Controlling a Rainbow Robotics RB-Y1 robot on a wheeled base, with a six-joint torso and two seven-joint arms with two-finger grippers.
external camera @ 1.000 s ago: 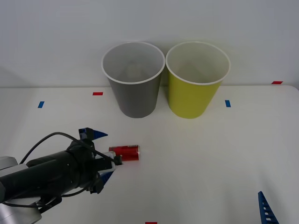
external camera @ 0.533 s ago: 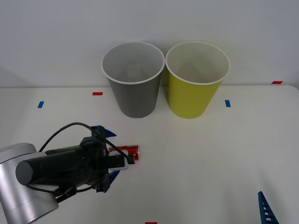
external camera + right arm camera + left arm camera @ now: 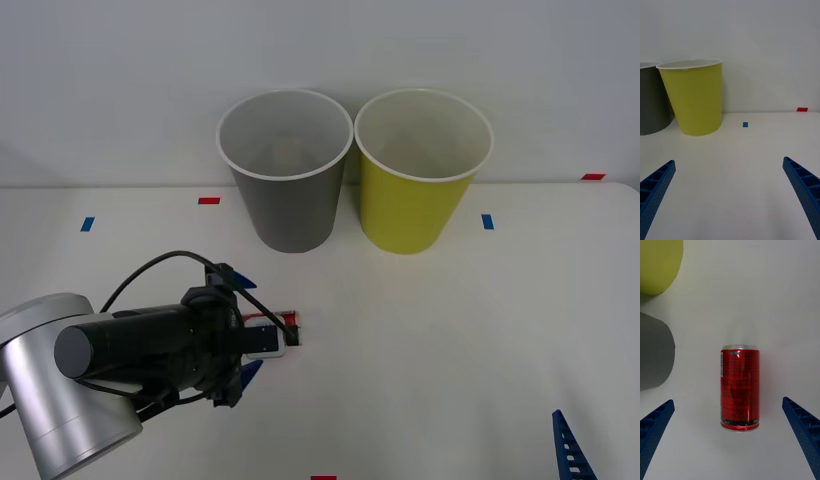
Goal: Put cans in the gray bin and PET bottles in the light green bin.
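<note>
Moved: left gripper [image 3: 243, 327] has advanced over the can [image 3: 739, 387], fingers spread either side.
Can: lying on desk [image 3: 450, 330], frame lower-left.
Right gripper [image 3: 730, 195]: spread, lower right.

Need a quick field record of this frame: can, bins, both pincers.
can: red can lying on its side on the white table, not gripped
gray bin: gray bin upright at the back, beside the light green bin
light green bin: light green bin upright, on the robot's right of the gray one
left pincer: left pincer open, over the can, fingers either side of it
right pincer: right pincer open, idle, raised near the table's right front
</note>
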